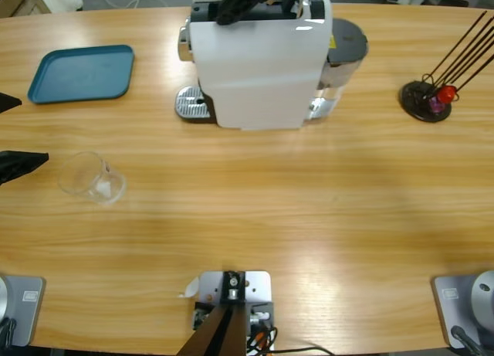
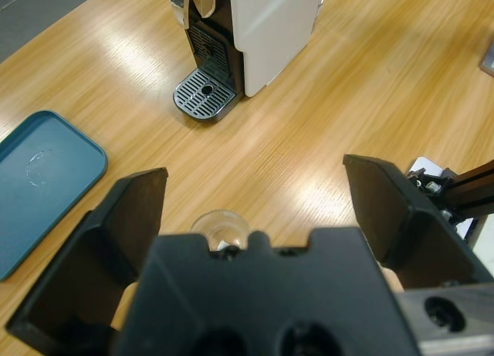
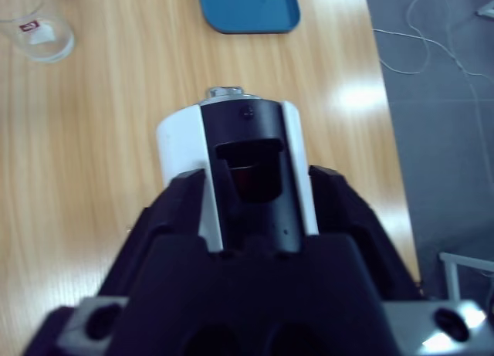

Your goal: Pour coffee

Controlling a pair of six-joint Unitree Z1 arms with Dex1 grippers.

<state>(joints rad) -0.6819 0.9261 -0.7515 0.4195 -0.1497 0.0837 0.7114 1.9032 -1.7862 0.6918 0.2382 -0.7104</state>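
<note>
Wide-spread, the left gripper (image 2: pixel 255 209) holds nothing, the clear glass (image 1: pixel 91 178) standing near the table's left edge beyond its jaws. Whether coffee is inside cannot be told. The right gripper (image 3: pixel 258 174) hangs above the white coffee machine (image 1: pixel 258 59) at the far side, its grip unclear.

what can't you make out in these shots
- Glass, left wrist view: its lower part is hidden behind the left gripper's body; whether it holds coffee is unclear.
- Right gripper, right wrist view: its jaw tips blend into the coffee machine's black top, so contact is unreadable.
- Left arm, high view: cut off at the edge.
</note>
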